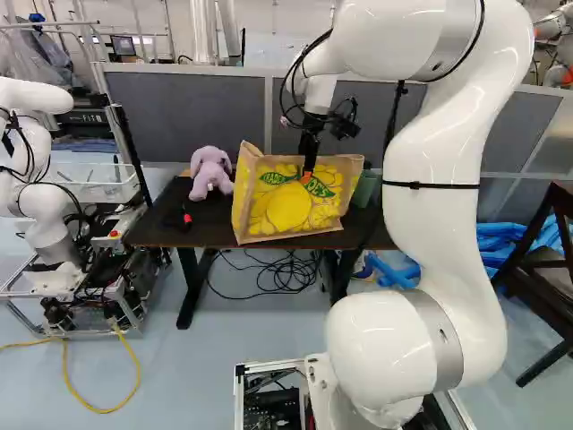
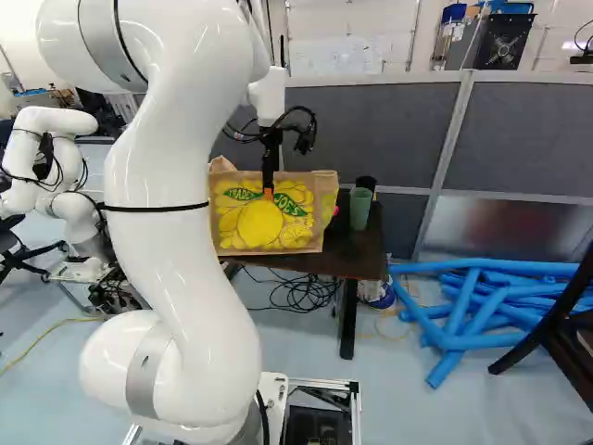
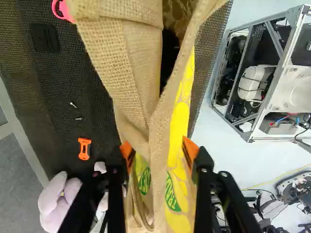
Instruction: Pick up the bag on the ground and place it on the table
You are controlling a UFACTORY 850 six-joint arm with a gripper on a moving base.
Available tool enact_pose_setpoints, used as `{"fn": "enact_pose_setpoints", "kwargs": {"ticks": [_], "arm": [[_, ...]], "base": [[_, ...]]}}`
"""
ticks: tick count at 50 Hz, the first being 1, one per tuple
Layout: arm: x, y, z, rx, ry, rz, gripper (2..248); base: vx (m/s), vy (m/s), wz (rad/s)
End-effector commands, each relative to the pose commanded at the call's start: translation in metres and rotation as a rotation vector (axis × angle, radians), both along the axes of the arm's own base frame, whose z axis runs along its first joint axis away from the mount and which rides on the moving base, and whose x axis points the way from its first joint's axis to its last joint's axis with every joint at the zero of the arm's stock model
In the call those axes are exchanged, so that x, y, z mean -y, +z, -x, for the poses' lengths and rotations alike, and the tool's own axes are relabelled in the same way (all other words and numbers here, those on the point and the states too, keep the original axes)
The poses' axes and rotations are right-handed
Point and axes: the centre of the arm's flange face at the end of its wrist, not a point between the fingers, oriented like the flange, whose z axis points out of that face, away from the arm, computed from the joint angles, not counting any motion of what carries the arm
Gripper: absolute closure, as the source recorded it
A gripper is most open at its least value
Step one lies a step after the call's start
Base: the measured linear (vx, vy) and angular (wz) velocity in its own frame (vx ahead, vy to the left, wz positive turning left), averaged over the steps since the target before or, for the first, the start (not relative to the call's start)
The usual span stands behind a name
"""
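In the left base view my gripper (image 1: 307, 176) points down at the upper part of the bag (image 1: 288, 211), a tan burlap one with a yellow lemon print. The bag stands upright on the dark table (image 1: 152, 226), close to its front edge. Seen from the wrist, the gripper (image 3: 159, 148) is open, its orange pads well apart on either side of the bag's folded top (image 3: 158, 121). The fabric gathers loosely between the fingers. How the bag's base rests is hidden in the wrist view.
A purple plush toy (image 1: 211, 173) sits on the table beside the bag; a green cup (image 2: 360, 209) is on its other side. An orange-and-black tool (image 3: 84, 149) lies there too. Around are another robot (image 1: 40, 161), blue foam tubes (image 2: 463, 320), a chair (image 2: 570, 334) and floor cables (image 1: 282, 271).
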Motion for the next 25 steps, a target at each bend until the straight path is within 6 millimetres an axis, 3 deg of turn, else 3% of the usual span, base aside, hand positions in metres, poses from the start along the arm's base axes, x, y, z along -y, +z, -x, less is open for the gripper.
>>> {"fn": "enact_pose_setpoints", "kwargs": {"ticks": [3, 4, 8, 9, 13, 14, 25], "arm": [[0.0000, 0.0000, 0.0000, 0.000, 0.000, 0.000, 107], [0.0000, 0.0000, 0.0000, 0.000, 0.000, 0.000, 71], [0.0000, 0.0000, 0.0000, 0.000, 0.000, 0.000, 71], [0.0000, 0.0000, 0.0000, 0.000, 0.000, 0.000, 34], [0.0000, 0.0000, 0.0000, 0.000, 0.000, 0.000, 34], [0.0000, 0.0000, 0.0000, 0.000, 0.000, 0.000, 4], [0.0000, 0.0009, 0.0003, 0.001, 0.000, 0.000, 3]], "base": [[0.000, 0.000, 0.000], [0.000, 0.000, 0.000], [0.000, 0.000, 0.000], [0.000, 0.000, 0.000], [0.000, 0.000, 0.000], [0.000, 0.000, 0.000], [0.000, 0.000, 0.000]]}}
